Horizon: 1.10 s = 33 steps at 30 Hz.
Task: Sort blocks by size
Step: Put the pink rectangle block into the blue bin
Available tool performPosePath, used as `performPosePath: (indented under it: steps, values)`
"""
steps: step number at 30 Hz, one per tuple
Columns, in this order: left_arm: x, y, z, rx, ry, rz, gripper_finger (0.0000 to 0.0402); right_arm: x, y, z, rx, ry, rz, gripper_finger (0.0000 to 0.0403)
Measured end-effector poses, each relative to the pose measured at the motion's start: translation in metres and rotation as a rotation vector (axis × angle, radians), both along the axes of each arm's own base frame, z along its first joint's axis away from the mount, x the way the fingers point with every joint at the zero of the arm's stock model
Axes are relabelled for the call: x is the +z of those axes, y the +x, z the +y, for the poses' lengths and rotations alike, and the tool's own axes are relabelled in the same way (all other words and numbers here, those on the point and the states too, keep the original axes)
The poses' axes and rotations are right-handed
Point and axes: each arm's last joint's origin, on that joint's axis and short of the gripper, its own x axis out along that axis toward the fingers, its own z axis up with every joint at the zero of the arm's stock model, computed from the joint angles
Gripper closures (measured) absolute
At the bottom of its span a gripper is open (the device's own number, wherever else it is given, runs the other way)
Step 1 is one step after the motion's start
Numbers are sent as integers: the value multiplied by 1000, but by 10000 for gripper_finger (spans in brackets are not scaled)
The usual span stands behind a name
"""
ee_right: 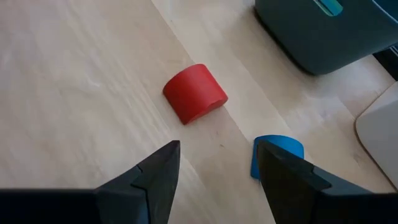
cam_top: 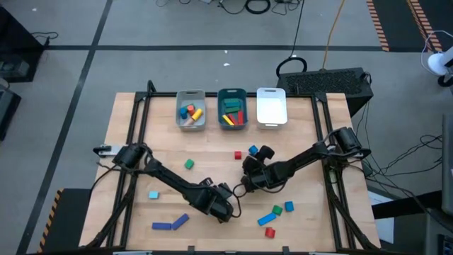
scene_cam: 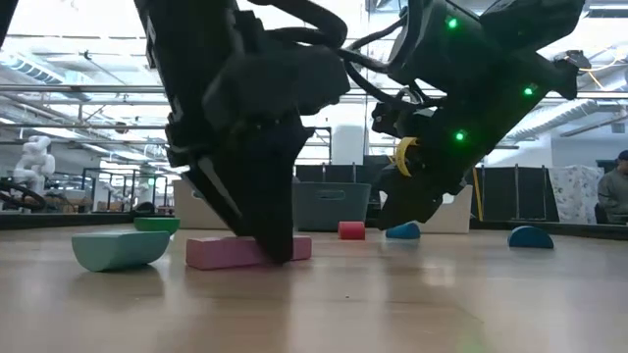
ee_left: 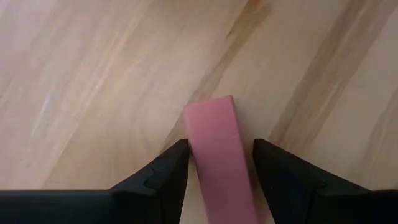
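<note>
A pink bar [ee_left: 214, 130] lies flat on the wooden table near its front middle; in the low view this pink bar [scene_cam: 221, 252] shows behind my left fingers. My left gripper [ee_left: 219, 149] points steeply down, open, with one finger on each long side of the bar; one finger stands very close to it. Seen from above, my left gripper [cam_top: 225, 209] hides the bar. My right gripper [ee_right: 217, 155] hangs open over the table's middle, just short of a red half-round block [ee_right: 194, 93] and a blue block [ee_right: 277, 152].
Grey tray [cam_top: 191, 108], teal tray [cam_top: 232, 108] and white tray [cam_top: 271, 106] stand in a row at the far edge. Loose blocks lie about: green [cam_top: 189, 163], cyan [cam_top: 153, 194], blue bars [cam_top: 170, 224] front left, a small cluster [cam_top: 276, 216] front right.
</note>
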Motion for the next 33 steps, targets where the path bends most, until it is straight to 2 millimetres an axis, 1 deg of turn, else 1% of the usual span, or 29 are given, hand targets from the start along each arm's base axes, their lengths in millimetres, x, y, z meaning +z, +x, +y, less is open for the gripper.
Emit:
performPosePath:
  steps: [4,6,8,12,14,18,21,25,28,33]
  values:
    - [-4,1,-1,-5,4,10,220,0,0,1,3,0,0,202]
    - [-4,1,-1,-11,6,12,228,0,0,1,3,2,0,202]
    - [-4,1,0,-37,14,14,245,0,-1,1,-3,8,-2,202]
    - [0,1,5,-105,25,41,294,0,-1,1,-6,9,2,202]
    - [4,0,12,-120,38,64,295,0,-2,2,-4,11,4,202]
    - [18,-2,31,-145,76,105,295,-1,-2,3,16,56,21,202]
    - [37,-5,48,-154,105,115,295,-2,-3,6,42,74,36,202]
    - [55,-4,75,-163,137,123,295,-2,-4,11,104,83,74,202]
    - [71,-2,96,-178,156,96,295,-2,-4,15,128,79,82,202]
    - [83,0,138,-220,196,110,295,-2,-4,14,149,70,97,202]
